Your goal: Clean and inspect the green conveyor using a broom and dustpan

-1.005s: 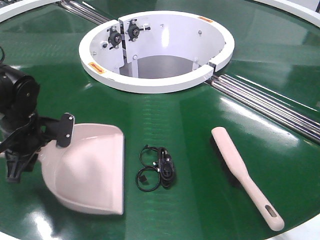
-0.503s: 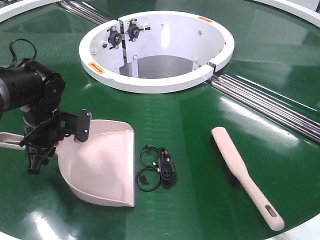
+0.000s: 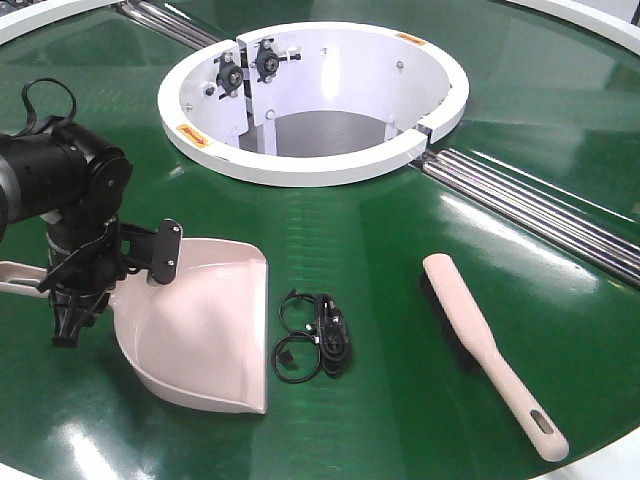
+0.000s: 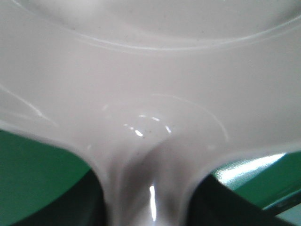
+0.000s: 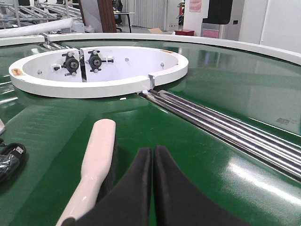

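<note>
The pale pink dustpan (image 3: 200, 330) lies on the green conveyor (image 3: 380, 230) at the front left. My left gripper (image 3: 75, 292) is shut on its handle, whose end sticks out to the left. The left wrist view shows the dustpan (image 4: 150, 70) filling the frame, its handle running between my left gripper (image 4: 150, 202). The broom (image 3: 480, 340) lies at the front right with its bristles down. In the right wrist view my right gripper (image 5: 152, 151) is shut and empty, just right of the broom (image 5: 96, 160).
A black coiled cable with a small device (image 3: 315, 335) lies between dustpan and broom. The white ring hub (image 3: 310, 100) sits behind, with silver roller strips (image 3: 530, 210) running right. The belt's front edge passes close below the broom handle.
Over the last second my left arm has held the dustpan almost still, after carrying it to the right, toward the black cable, and turning it slightly. The broom and cable have not moved.
</note>
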